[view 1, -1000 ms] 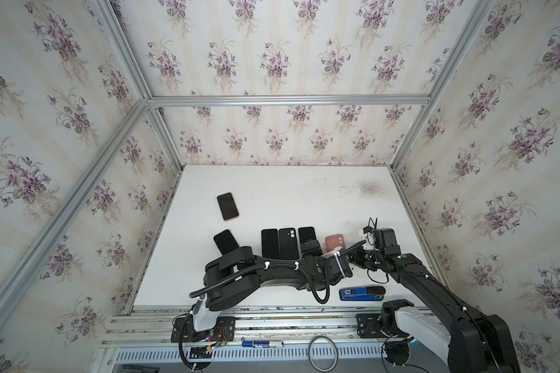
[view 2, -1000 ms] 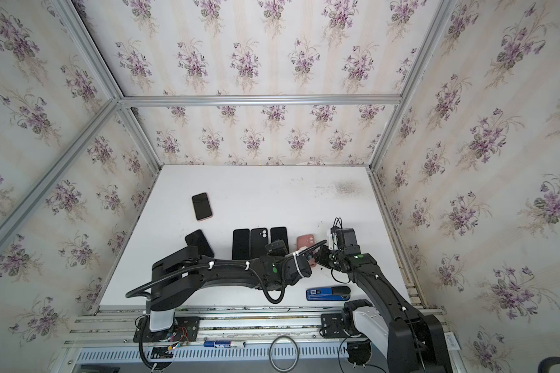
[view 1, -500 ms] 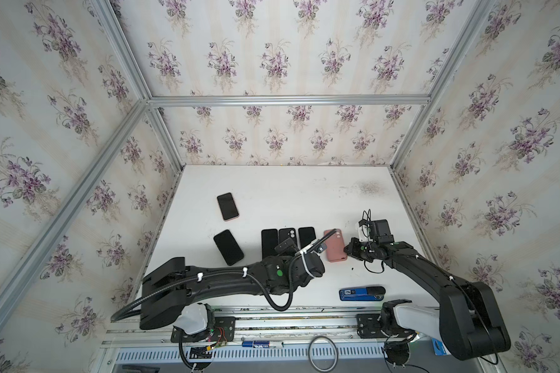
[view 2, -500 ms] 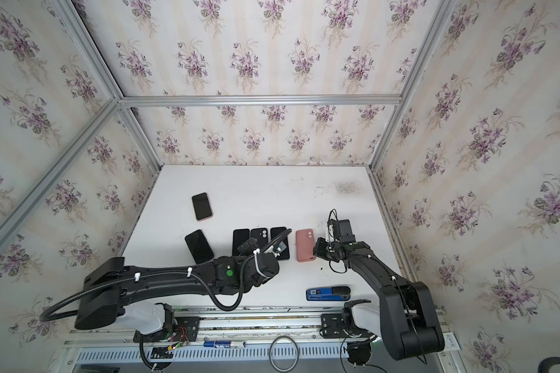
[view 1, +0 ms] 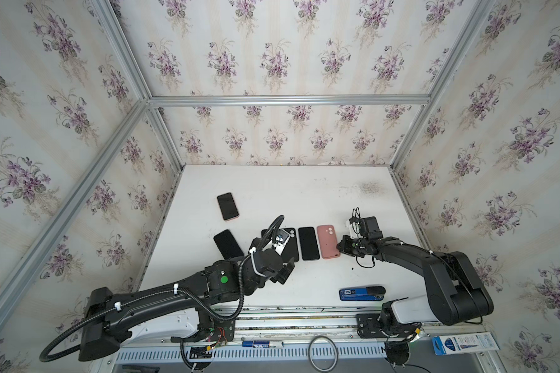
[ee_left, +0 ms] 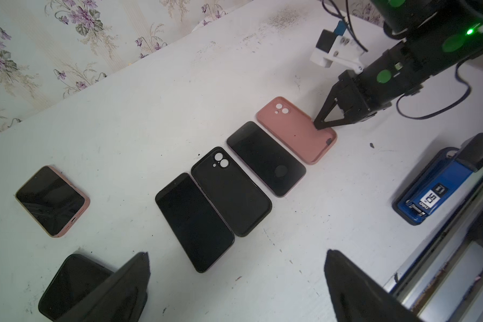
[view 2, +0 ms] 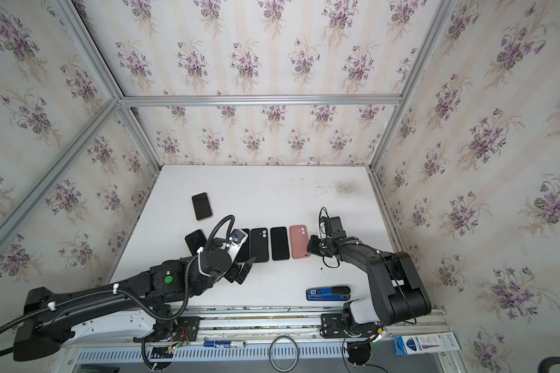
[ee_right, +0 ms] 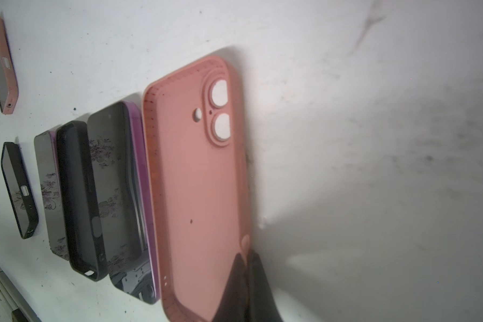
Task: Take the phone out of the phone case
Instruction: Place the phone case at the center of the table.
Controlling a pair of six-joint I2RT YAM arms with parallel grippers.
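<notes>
White table (view 1: 304,193), scuffed, boxed in by flowered wallpaper on every side. Two phones on it are in cases. The pink-cased phone (view 1: 227,206) lies alone, far and to the left. The black-cased phone (view 1: 227,243) sits askew at the left end of the row. I'm touching neither of them.

Along the row to the right there's a bare phone (ee_left: 193,223), then an empty black case (ee_left: 232,192). Next comes a second bare phone (ee_left: 265,159), and last the empty pink case (ee_left: 296,131), lying flat with its hollow side up.

My right gripper (ee_left: 318,125) is at that pink case. It's squeezed right down at the near end of the right-hand rim, and the thin wall looks pinched between the tips. My left gripper (ee_left: 237,252) hangs over the near side of the row, jaws spread as wide as they go, nothing in them. A blue stapler (view 1: 362,292) sits near the right, well out of this.

My read is that the pink case is down in its place and this step is nearly finished. Next the right hand needs to let go of the rim and lift straight off without dragging the case. Then both hands go left to one of the cased phones. One pins the case edge and the other peels a corner free.
</notes>
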